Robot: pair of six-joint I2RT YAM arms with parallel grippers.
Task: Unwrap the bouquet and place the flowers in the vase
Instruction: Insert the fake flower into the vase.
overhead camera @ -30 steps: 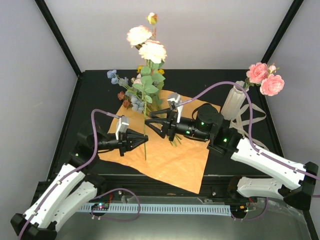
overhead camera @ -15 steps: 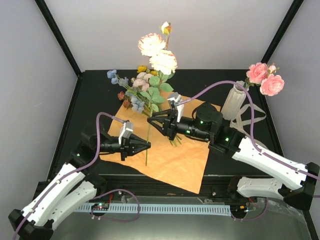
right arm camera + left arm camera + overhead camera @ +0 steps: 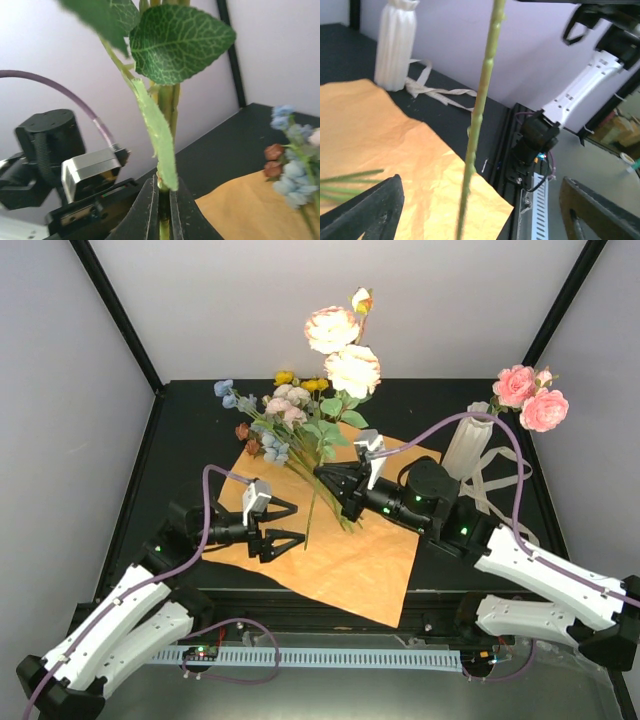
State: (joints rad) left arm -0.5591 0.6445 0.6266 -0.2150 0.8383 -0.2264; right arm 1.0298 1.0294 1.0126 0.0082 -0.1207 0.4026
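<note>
Left gripper point(image 3: 298, 522): near left, well above the paper, jaws spread wide and gripping nothing; in its wrist view a thin green stem point(image 3: 482, 100) runs up between the two fingers point(image 3: 370, 212), clear of both.
Orange paper point(image 3: 350, 560): unwrapped, lying flat on the black table point(image 3: 190, 420), with one corner reaching the near edge.
Right gripper point(image 3: 325, 480): mid-table, pointing left, closed tight on the stem part-way up; in its wrist view the fingers point(image 3: 147, 210) pinch the stem just below a broad green leaf point(image 3: 180, 37).
Held flowers point(image 3: 345, 345): cream blooms and a small bud raised high above the far side of the table, with the stem slanting down to the near left past the left gripper.
Loose flowers point(image 3: 268, 425): pale blue, pink and yellow blooms lying at the paper's far-left corner, stems pointing towards the right gripper.
Vase point(image 3: 468, 440): upright at far right, just beyond the paper's right corner, with pink roses point(image 3: 530, 400) in it.
Ribbon point(image 3: 500, 490): cream, loose on the table beside the vase.
</note>
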